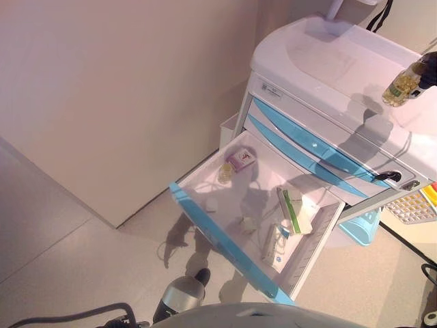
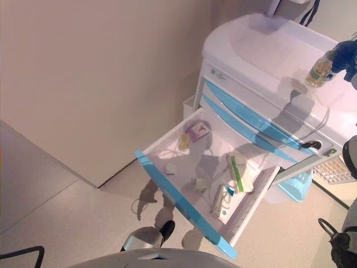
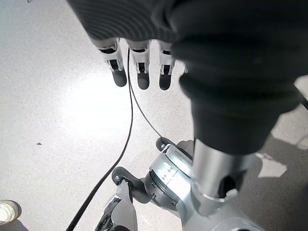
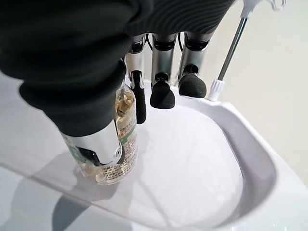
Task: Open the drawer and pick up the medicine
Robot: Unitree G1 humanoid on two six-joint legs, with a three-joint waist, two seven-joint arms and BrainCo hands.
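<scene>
The cart's bottom drawer (image 1: 225,249) with a blue front stands pulled out. Inside lie a pink box (image 1: 241,159), a small bottle (image 1: 226,171), a green-and-white box (image 1: 289,203) and a blue-and-white box (image 1: 274,244). My right hand (image 1: 427,68) is shut on a clear medicine bottle (image 1: 403,83) of yellow capsules, holding it upright just over the white cart top (image 1: 328,61). In the right wrist view the bottle (image 4: 122,144) sits between thumb and fingers (image 4: 161,96). My left hand (image 3: 139,53) hangs over the floor, fingers straight and empty.
Two closed drawers with blue handles (image 1: 300,140) sit above the open one. A white bin (image 1: 229,128) stands by the cart at the wall. A light blue basket (image 1: 362,225) and a yellow tray (image 1: 413,205) hang at the cart's right. A cable (image 3: 126,139) lies on the floor.
</scene>
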